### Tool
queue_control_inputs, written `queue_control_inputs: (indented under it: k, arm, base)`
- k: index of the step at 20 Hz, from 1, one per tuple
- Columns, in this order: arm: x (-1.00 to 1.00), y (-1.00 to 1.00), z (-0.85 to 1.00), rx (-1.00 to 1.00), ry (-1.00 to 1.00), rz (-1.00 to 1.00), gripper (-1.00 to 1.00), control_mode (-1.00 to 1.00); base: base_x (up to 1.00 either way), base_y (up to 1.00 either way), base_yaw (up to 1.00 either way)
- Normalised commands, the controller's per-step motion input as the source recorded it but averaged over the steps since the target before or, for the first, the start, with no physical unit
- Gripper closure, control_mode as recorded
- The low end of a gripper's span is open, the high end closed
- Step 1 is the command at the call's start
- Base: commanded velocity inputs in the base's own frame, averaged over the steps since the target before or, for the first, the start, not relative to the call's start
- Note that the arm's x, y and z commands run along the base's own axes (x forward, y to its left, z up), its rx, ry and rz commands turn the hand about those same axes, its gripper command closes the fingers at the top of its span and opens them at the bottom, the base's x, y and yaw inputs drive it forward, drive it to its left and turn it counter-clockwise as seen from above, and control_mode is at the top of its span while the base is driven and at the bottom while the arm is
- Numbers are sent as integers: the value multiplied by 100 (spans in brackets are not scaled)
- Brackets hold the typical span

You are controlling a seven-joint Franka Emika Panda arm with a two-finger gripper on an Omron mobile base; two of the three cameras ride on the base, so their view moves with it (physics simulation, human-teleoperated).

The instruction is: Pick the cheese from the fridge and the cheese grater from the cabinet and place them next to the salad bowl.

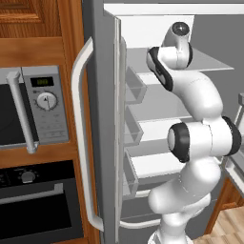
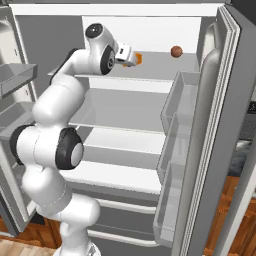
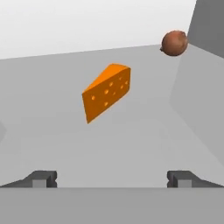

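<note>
cheese (image 3: 106, 92): orange holed wedge lying on the top glass shelf (image 2: 150, 67) of the fridge, free of the gripper
gripper (image 3: 112, 178): fingers spread wide apart with nothing between them, facing the cheese from just short of it
brown ball (image 3: 174, 43): on the same shelf, beyond the cheese and off to one side, near the inner wall
fridge (image 2: 210, 130): door swung open, white interior with door bins
microwave (image 1: 28, 107): beside the fridge, above an oven (image 1: 38, 200)
</note>
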Motion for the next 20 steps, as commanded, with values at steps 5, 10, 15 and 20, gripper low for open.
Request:
queue_control_inputs:
  k: [5, 10, 15, 20]
  arm:
    - [54, 0, 0, 0, 2, -4, -100, -100]
    - [54, 0, 0, 0, 3, -4, -100, -100]
    - [24, 0, 1, 0, 1, 0, -100, -100]
    - [24, 0, 0, 0, 1, 3, -100, -100]
  base:
    - [0, 0, 0]
    - [0, 0, 0]
    - [0, 0, 0]
    - [0, 0, 0]
